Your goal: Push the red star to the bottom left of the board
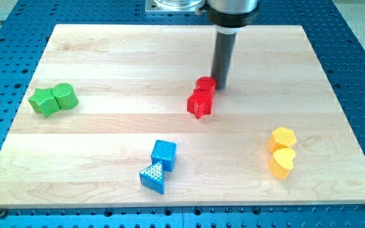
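Note:
The red star lies near the middle of the wooden board. A second red block, rounded in shape, touches it on its upper right. My tip is just right of that second red block, touching or nearly touching it, and above-right of the star. The dark rod rises from the tip toward the view's top.
A green star and a green rounded block sit together at the view's left. A blue cube and a blue triangle lie at bottom centre. A yellow hexagon and a yellow heart sit at the right.

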### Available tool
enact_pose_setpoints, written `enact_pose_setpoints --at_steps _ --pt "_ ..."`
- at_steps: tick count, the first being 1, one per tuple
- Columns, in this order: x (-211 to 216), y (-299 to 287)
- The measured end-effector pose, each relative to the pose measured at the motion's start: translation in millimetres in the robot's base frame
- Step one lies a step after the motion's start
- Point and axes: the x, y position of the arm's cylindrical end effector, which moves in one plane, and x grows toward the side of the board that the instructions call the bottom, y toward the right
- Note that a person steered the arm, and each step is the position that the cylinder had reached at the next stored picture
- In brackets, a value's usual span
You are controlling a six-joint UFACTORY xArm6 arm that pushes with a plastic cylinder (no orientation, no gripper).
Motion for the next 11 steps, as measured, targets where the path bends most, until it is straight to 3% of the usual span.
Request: enact_pose_setpoints --at_steps 1,3,4,6,8,10,11 --pt "43 -37" --pt "68 43" --pt "86 19" --pt "124 -83" --pt "85 -75" --pt "136 -242" --pt "152 -253"
